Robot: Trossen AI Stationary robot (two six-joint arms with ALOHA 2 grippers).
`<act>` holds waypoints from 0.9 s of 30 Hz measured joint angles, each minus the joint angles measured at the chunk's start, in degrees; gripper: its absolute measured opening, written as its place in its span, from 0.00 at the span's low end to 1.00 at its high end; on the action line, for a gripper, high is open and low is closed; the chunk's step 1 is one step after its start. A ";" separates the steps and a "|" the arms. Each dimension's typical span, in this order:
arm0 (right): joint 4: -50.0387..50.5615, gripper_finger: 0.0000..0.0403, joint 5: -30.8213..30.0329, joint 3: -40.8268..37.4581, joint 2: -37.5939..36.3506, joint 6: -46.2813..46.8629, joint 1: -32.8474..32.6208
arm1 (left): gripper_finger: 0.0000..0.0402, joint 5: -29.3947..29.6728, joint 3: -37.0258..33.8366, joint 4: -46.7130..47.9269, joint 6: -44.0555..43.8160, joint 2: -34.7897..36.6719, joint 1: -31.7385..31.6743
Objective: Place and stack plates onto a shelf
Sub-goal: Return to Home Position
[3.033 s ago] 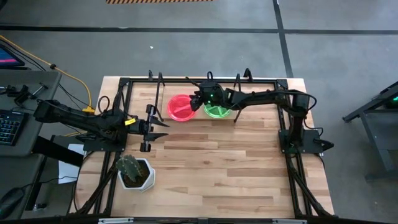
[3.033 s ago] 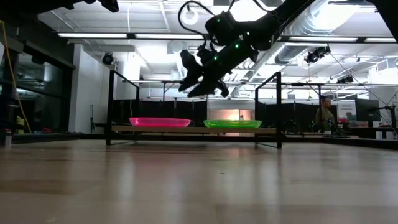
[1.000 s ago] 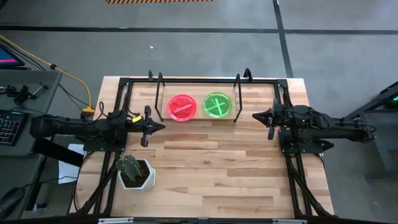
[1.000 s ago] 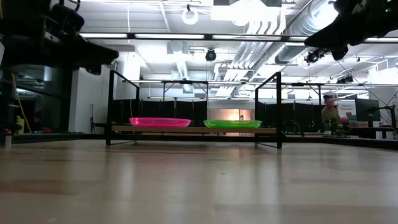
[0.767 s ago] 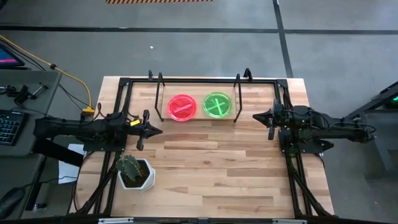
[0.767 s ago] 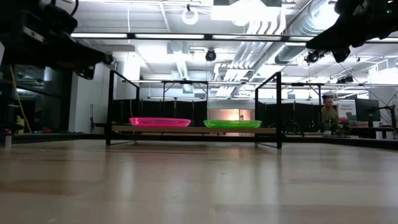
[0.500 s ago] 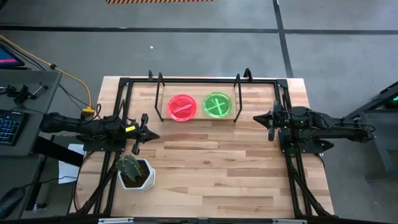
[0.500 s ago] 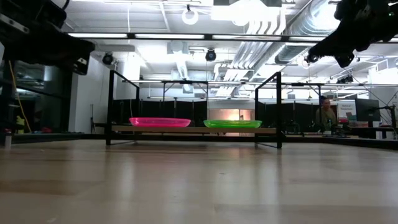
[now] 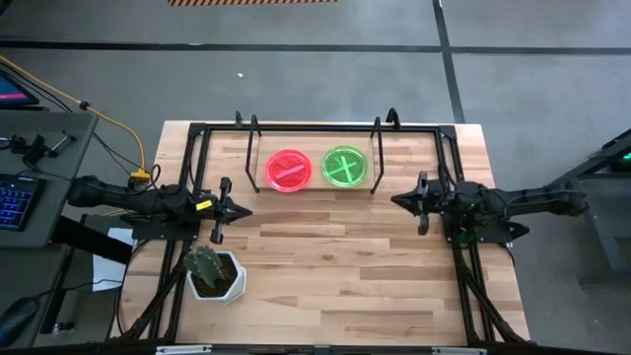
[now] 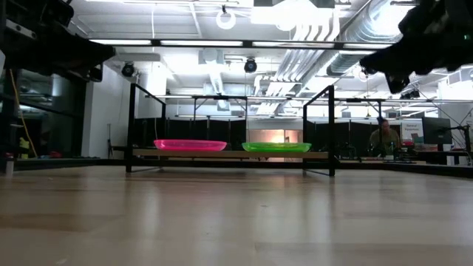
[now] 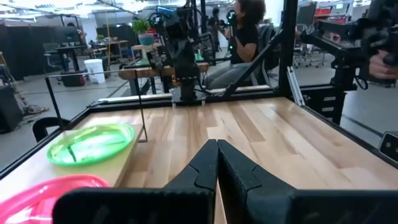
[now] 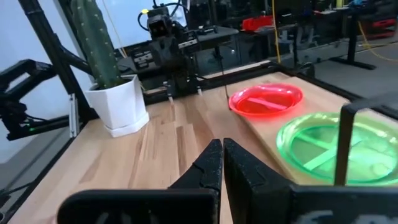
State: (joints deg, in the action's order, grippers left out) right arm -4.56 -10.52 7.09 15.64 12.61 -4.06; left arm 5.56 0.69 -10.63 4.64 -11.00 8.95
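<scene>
A pink-red plate and a neon green plate lie side by side on the light-wood shelf at the table's far side; the low view shows the pink-red plate and the green plate flat on the board. My left gripper hovers shut and empty near the table's left edge, left of the shelf. My right gripper hovers shut and empty near the right edge, right of the shelf. In the left wrist view the fingers are closed together; in the right wrist view too.
A white pot with a cactus stands at the table's near left. Black upright rods frame the shelf. A large black frame runs around the tabletop. People sit in the room beyond.
My left gripper has drawn back toward the table's left edge and a little toward the near edge. My right gripper has drawn back toward the table's right edge and near edge. Both plates stay still on the shelf.
</scene>
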 joint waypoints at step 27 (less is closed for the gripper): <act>-6.55 0.00 -5.75 -6.49 -0.33 -3.51 -8.20 | 0.00 1.16 0.00 0.17 0.09 -0.01 -0.02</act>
State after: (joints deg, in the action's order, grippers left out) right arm -11.11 -16.27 0.60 15.31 9.10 -12.25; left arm 6.72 0.69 -10.46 4.73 -11.00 8.93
